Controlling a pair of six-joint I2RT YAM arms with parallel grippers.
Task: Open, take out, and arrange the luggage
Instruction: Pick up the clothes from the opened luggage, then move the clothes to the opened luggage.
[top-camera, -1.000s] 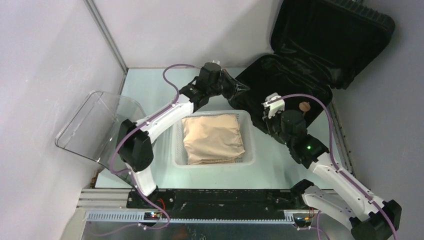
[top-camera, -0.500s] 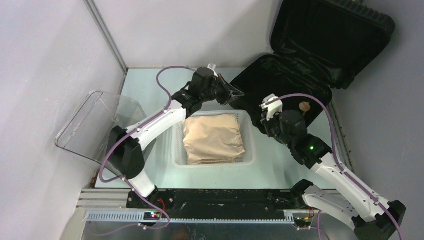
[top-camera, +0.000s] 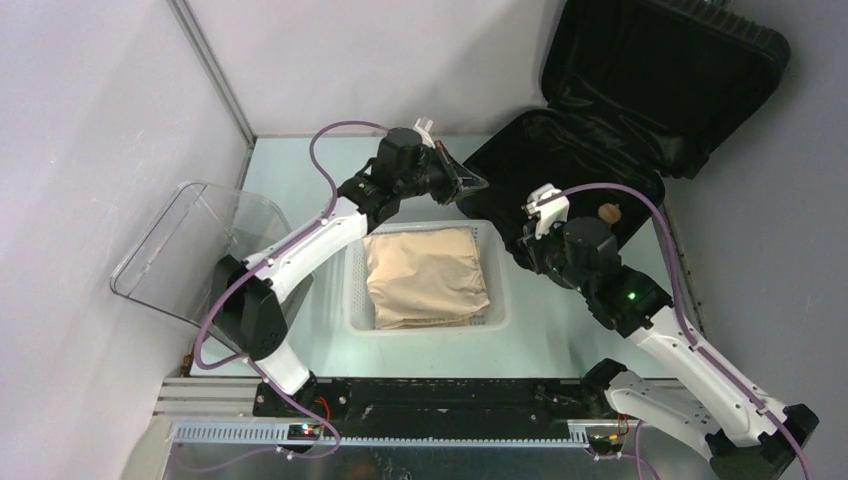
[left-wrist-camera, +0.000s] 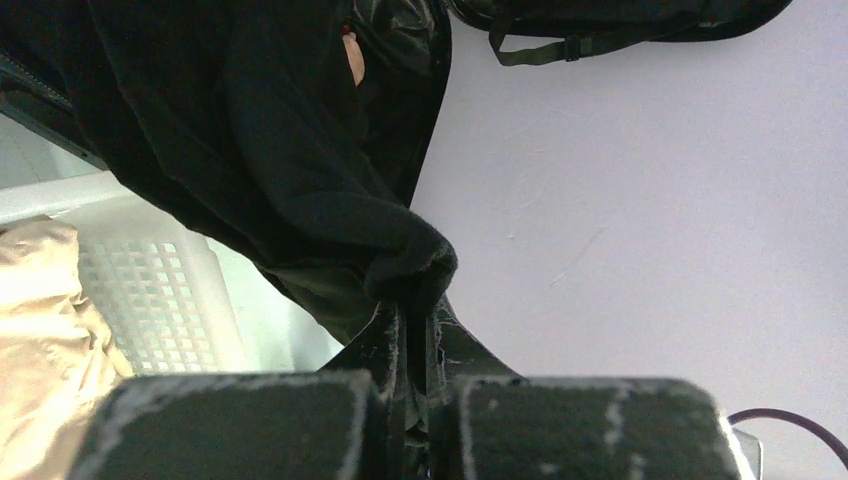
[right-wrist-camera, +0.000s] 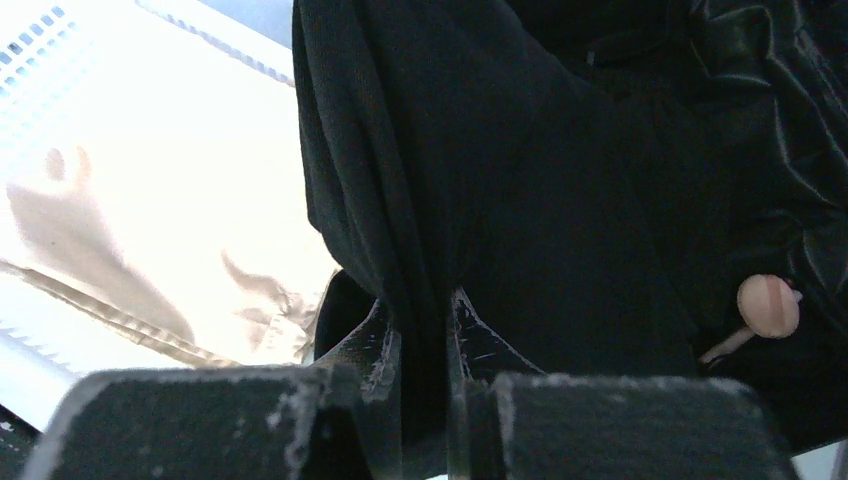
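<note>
A large black hard-shell suitcase, the luggage (top-camera: 640, 100), lies open at the far right corner of the pale green table (top-camera: 290, 170). Its lid leans back against the wall and its lower half rests flat, showing the black lining.

In the middle of the table sits a white perforated basket (top-camera: 500, 300), with a folded beige garment (top-camera: 425, 275) inside. A clear plastic cover (top-camera: 200, 250) stands tilted at the table's left edge.

A black garment (left-wrist-camera: 250, 150) is bunched at the suitcase's left edge, just beyond the basket's far right corner. The left gripper (left-wrist-camera: 415, 345) reaches over the basket's far rim, its fingers pressed together on a fold of this cloth. The right gripper (right-wrist-camera: 420, 350), near the basket's right side, is likewise clamped on another fold of the black garment.

A small round pinkish item (right-wrist-camera: 768, 305) on a thin stem lies in the suitcase's lower half; what it is cannot be made out.
</note>
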